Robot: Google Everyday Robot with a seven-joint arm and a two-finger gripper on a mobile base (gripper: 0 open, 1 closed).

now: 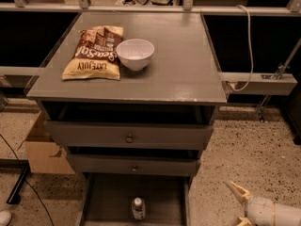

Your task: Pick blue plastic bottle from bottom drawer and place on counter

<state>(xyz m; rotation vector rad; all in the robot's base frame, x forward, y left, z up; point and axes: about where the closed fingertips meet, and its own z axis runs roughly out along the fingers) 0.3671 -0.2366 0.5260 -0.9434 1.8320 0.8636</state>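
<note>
The blue plastic bottle (138,208) stands upright in the open bottom drawer (108,197), near its front middle; its white cap shows from above. The counter (183,65) is the flat grey top of the cabinet. My gripper (238,205) is at the bottom right, over the floor to the right of the drawer and well apart from the bottle. Its two pale fingers are spread apart and hold nothing.
A white bowl (135,53) and a chip bag (95,52) lie on the left half of the counter. Two knobbed drawers (129,138) sit above the bottom one. A cardboard box (42,149) stands on the floor at left. A white cable (247,46) hangs at right.
</note>
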